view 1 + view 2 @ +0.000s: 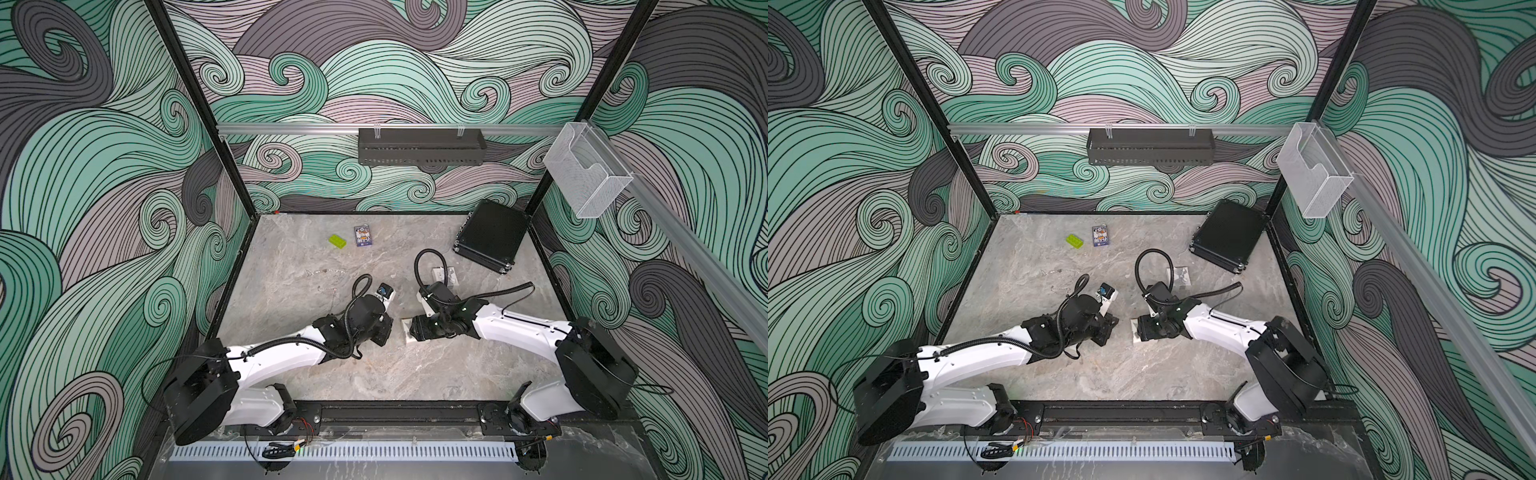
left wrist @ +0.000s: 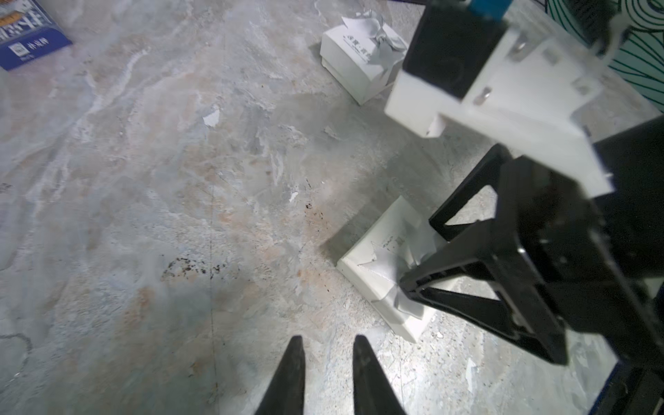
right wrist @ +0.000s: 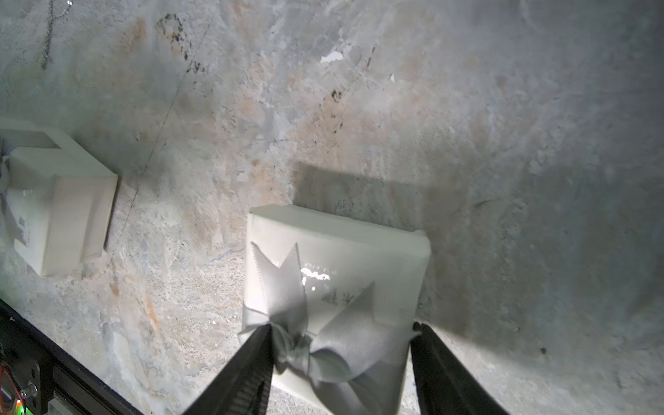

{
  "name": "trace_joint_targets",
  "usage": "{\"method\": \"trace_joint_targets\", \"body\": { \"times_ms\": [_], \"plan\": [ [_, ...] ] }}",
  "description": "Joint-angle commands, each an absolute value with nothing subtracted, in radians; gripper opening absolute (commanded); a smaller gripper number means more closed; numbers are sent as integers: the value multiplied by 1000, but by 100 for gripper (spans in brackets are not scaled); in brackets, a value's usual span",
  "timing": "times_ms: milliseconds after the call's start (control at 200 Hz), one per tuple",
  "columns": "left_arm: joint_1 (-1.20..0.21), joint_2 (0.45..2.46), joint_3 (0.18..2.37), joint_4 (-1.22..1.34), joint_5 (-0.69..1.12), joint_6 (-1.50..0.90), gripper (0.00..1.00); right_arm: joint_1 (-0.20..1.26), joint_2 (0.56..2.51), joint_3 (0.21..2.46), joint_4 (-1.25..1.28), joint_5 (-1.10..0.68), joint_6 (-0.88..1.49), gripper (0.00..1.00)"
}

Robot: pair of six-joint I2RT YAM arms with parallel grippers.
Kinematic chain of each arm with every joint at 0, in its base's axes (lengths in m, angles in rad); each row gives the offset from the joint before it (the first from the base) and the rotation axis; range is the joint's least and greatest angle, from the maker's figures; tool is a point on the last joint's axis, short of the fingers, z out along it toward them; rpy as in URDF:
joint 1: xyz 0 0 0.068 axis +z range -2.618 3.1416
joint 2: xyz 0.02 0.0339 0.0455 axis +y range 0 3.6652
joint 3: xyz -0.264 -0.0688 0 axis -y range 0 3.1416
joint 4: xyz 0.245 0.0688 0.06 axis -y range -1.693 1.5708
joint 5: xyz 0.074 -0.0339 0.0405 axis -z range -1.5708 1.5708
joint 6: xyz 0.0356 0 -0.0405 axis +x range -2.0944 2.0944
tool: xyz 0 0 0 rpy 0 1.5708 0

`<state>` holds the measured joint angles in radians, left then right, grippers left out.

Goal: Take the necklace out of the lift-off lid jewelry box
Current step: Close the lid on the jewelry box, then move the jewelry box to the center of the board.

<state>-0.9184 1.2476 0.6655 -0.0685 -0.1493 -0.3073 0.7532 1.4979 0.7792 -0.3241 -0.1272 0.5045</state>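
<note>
Straddling the white jewelry box (image 3: 341,248) with my right gripper (image 3: 341,326), I have one finger against its gray ribbon bow (image 3: 305,345) and the other at the opposite edge. Whether they already pinch it I cannot tell. The box sits flat on the marble tabletop (image 1: 374,374), between my two wrists. It looks shallow, so I cannot say if it is the whole box or only the lift-off lid.

My left gripper (image 2: 327,339) hangs just beside it above bare marble, its fingers drawn nearly together with a narrow gap, holding nothing.

A second white ribboned box (image 2: 345,68), its lid seated, stands farther back, beyond my right wrist. A thin chain (image 3: 47,43), seemingly the necklace, lies loose on the tabletop past my left arm, apart from both boxes. Well behind sit a green toy brick (image 1: 337,242), a card pack (image 1: 362,237) and a black case (image 1: 490,237).
</note>
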Motion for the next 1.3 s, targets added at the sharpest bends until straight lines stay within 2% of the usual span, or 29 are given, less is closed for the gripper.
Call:
{"method": "trace_joint_targets", "body": {
  "times_ms": [0,140,190,335,405,610,871,1086,1226,1296],
  "plan": [
    [-904,1186,695,-158,-206,-300,26,753,1530,772,-321,-87,495,61],
    [-879,1123,686,-194,-220,-300,27,753,1539,767,-331,-69,486,61],
    [-868,1105,680,-201,-221,-299,27,755,1529,771,-340,-63,478,65],
    [-823,1068,673,-236,-221,-299,29,765,1477,805,-407,-43,434,86],
    [-795,1049,675,-252,-218,-307,32,772,1462,830,-437,-44,399,93],
    [-706,972,662,-292,-222,-339,39,809,1486,907,-517,-31,353,99],
    [-655,867,579,-265,-278,-377,47,865,1597,975,-556,42,386,98],
    [-633,827,566,-287,-283,-391,53,876,1675,1005,-577,88,409,92],
    [-632,829,560,-286,-282,-393,54,869,1682,1022,-578,136,396,84],
    [-630,827,557,-284,-282,-394,54,843,1688,1041,-580,121,371,68]
  ]
}}
